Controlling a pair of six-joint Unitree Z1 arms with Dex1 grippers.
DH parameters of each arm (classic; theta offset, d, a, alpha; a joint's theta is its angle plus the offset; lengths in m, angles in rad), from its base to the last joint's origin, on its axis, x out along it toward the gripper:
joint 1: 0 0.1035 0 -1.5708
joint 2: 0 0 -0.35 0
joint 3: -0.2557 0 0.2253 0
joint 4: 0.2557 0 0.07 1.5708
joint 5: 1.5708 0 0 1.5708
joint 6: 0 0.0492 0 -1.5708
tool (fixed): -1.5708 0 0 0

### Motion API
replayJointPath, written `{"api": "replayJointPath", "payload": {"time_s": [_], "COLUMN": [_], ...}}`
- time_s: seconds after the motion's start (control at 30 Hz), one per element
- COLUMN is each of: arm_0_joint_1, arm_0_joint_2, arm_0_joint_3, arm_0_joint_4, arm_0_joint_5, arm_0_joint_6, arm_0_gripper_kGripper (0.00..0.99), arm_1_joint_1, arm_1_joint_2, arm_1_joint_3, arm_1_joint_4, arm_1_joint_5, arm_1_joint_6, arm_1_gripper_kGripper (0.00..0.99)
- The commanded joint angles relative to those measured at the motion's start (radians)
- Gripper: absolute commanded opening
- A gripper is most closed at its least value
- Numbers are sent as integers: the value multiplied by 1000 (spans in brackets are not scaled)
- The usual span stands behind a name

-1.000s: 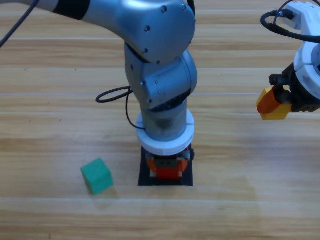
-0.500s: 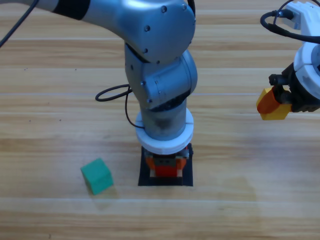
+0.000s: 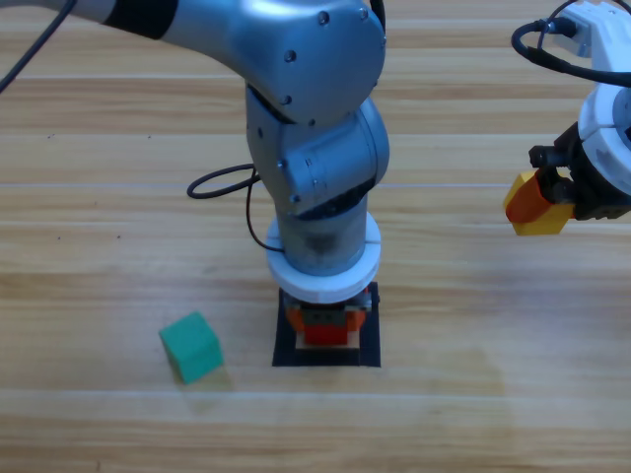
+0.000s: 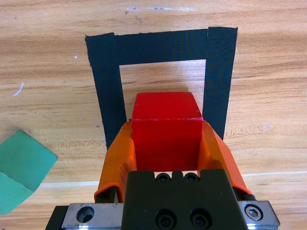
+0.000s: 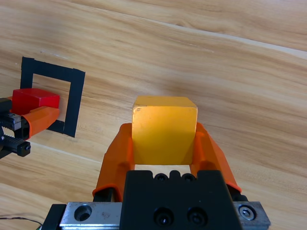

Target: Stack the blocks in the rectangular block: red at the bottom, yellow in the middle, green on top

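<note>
The left gripper (image 4: pixel 165 146) has its jaws closed on the red cube (image 4: pixel 166 128), poised over the black tape square (image 4: pixel 160 45) but not yet released. Off at the right, the right gripper (image 5: pixel 163 143) grips the yellow cube (image 5: pixel 164 127) aloft. The green cube (image 3: pixel 191 347) sits on the table left of the square, so I judge nothing is stacked yet.

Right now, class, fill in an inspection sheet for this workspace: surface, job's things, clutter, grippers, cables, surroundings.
Surface: wooden table, pale planks.
Job's things: red cube over the black tape square; yellow cube off to the right of the square; teal-green cube on the table left of the square.
Clutter: nothing seen.
Grippers: left gripper shut on the red cube at the square; right gripper shut on the yellow cube, waiting at the right edge.
Cables: black cable loops beside the left arm; another on the right arm.
Surroundings: nothing seen.
</note>
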Motion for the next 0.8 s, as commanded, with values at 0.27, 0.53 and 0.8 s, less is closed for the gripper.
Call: {"api": "replayJointPath", "payload": {"time_s": [0.27, 0.53, 0.8], "arm_0_joint_1": [-1, -7, -10], "arm_0_joint_2": [18, 40, 50], "arm_0_joint_3": [15, 14, 12], "arm_0_joint_4": [-10, -10, -10], "arm_0_joint_5": [12, 14, 17], "arm_0_joint_6": [-21, -25, -27], "arm_0_gripper_kGripper": [78, 97, 97], "arm_1_joint_1": [36, 36, 36], "arm_1_joint_2": [65, 54, 51], "arm_1_joint_3": [16, 18, 22], "arm_1_joint_4": [-21, -21, -21], "arm_1_joint_5": [6, 14, 12], "arm_1_joint_6": [-7, -7, -10], "arm_1_gripper_kGripper": [0, 0, 0]}}
